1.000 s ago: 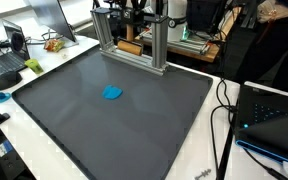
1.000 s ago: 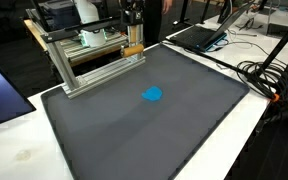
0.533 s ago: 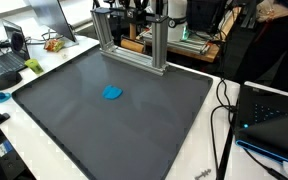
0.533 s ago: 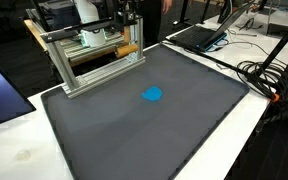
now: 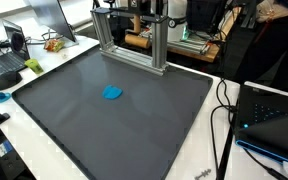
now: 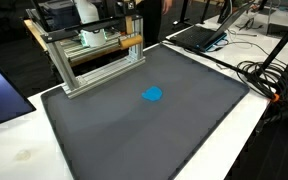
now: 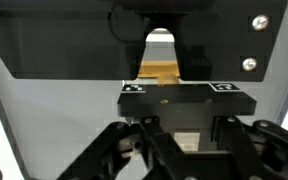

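A tan wooden block point(image 5: 137, 40) point(image 6: 131, 42) hangs high above the table inside the aluminium frame point(image 5: 160, 48) point(image 6: 60, 62) at the far edge of the grey mat point(image 5: 104, 125) point(image 6: 134, 130). My gripper point(image 5: 136, 30) point(image 6: 131, 30) comes down from above and is shut on it. In the wrist view the gripper point(image 7: 187, 112) has its black fingers closed in, with a black bar point(image 7: 187, 97) bearing two printed markers across them and the tan wood point(image 7: 162, 70) showing beyond. A small blue object point(image 5: 112, 93) point(image 6: 153, 95) lies on the mat, well apart from the gripper.
Laptops stand beside the mat point(image 5: 8, 56) point(image 6: 198, 35). Cables point(image 5: 224, 105) point(image 6: 269, 78) trail along one side. A dark device with a blue light point(image 5: 274, 120) sits off the mat's edge. More equipment crowds the space behind the frame.
The wooden block has risen a little inside the frame, carried up by the gripper. The blue object has not moved.
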`<state>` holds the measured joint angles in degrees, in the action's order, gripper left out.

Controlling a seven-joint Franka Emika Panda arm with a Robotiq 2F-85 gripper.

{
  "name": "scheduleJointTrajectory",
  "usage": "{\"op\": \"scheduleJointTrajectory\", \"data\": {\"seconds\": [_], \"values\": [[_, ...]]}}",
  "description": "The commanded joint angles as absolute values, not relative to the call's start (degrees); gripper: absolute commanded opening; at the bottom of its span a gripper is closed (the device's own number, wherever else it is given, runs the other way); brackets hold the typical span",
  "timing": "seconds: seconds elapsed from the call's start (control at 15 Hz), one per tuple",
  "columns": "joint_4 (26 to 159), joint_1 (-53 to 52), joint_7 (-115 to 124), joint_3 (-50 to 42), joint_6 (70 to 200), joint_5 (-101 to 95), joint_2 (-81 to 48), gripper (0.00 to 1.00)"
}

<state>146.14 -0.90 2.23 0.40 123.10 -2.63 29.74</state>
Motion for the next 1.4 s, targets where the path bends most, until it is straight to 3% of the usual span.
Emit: {"op": "scheduleJointTrajectory", "data": {"seconds": [0.0,1.33], "values": [[147.24,-0.61,2.35,0.16,122.23,-1.03,32.02,0.22],[151.66,1.11,2.67,0.56,117.09,-2.53,33.34,0.22]]}}
